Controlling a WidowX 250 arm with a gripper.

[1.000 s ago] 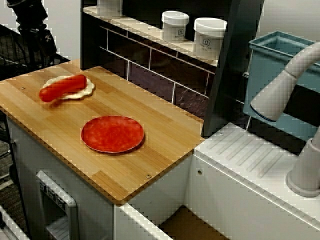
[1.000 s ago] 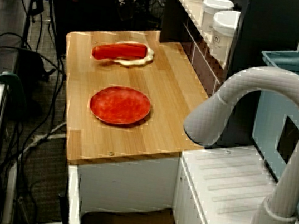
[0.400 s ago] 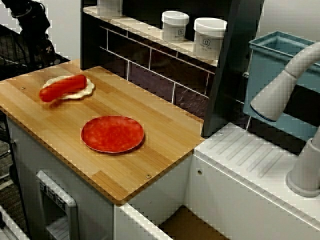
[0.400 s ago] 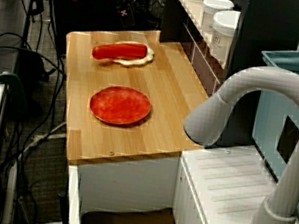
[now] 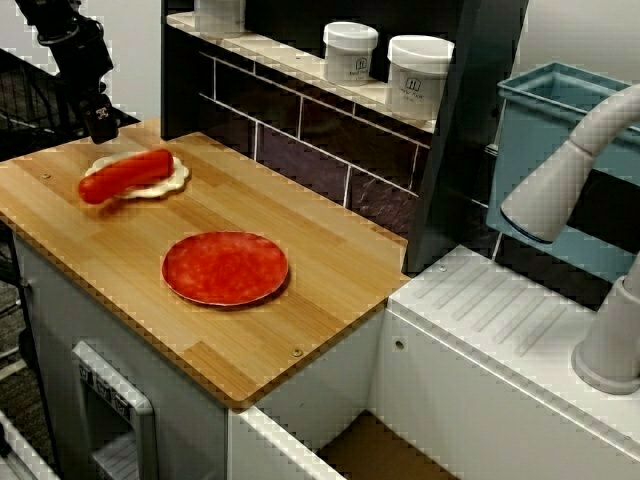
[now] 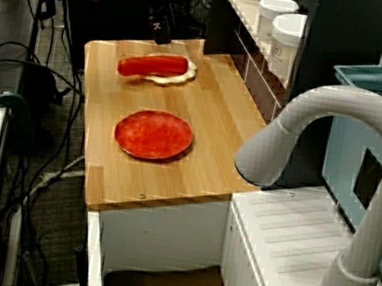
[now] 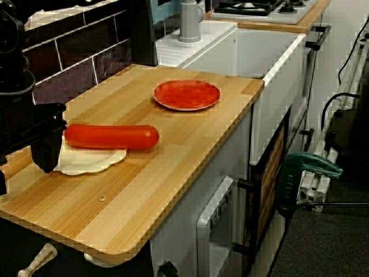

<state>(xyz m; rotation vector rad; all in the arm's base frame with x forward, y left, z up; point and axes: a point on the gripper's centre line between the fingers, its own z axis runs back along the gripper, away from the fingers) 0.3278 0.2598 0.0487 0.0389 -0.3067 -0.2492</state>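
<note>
The black claw [image 5: 102, 126] hangs over the back left corner, as seen from above, of the light wooden bench [image 5: 330, 270]; in the view from the side its jaws appear parted, with nothing between them. A bare round red plate [image 5: 225, 267] lies near the middle of the bench, and a white wavy-edged disc [image 5: 165, 186] near the claw's corner carries a long red sausage [image 5: 126, 174]. The sausage lies just beside the claw, ungrasped and well apart from the plate.
</note>
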